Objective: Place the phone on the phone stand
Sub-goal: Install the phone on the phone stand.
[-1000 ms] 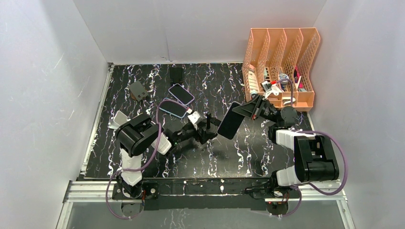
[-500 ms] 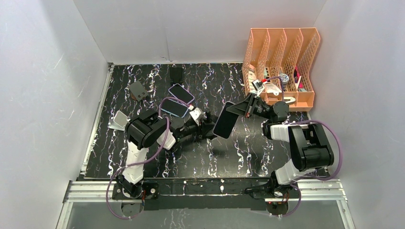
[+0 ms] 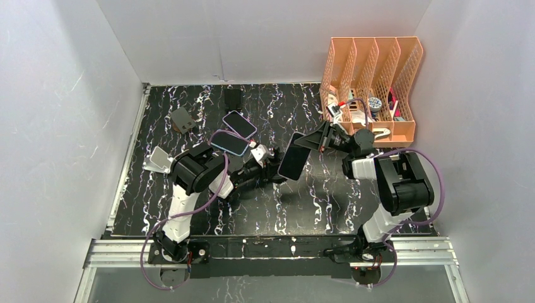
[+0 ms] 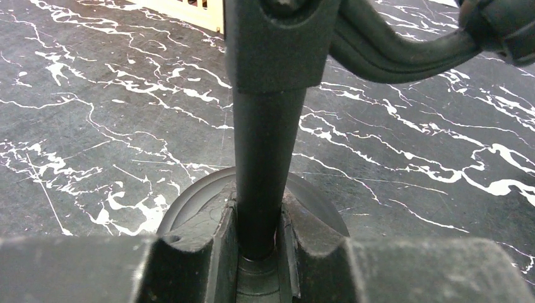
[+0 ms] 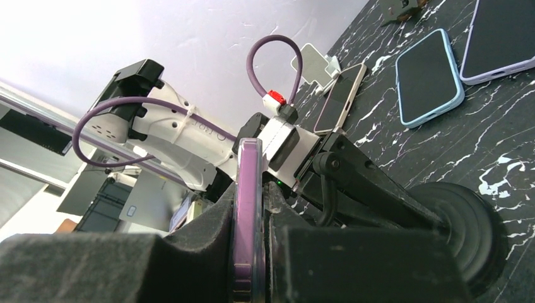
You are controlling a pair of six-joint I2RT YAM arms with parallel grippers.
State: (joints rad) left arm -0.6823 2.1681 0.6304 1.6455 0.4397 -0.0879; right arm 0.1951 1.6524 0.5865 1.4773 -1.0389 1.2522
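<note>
A phone in a purple case (image 3: 292, 156) hangs tilted above the table's middle, seen edge-on in the right wrist view (image 5: 247, 208). My right gripper (image 3: 317, 140) (image 5: 253, 211) is shut on it. The black phone stand has an upright post (image 4: 264, 158) and a round base (image 4: 187, 205) (image 5: 468, 221) on the marble table. My left gripper (image 3: 271, 165) (image 4: 258, 221) is shut on that post just above the base. The phone's lower end is close beside the left gripper. From above the stand is mostly hidden under gripper and phone.
Two more phones, one blue-cased (image 3: 229, 142) (image 5: 429, 76) and one lilac-cased (image 3: 240, 123), lie behind the left arm. A white stand (image 3: 156, 159) sits at the left, and small dark stands (image 3: 183, 120) at the back. An orange file organizer (image 3: 372, 82) fills the back right corner.
My left gripper has closed on the stand's post. The right arm has carried the phone leftward, closer to the stand.
</note>
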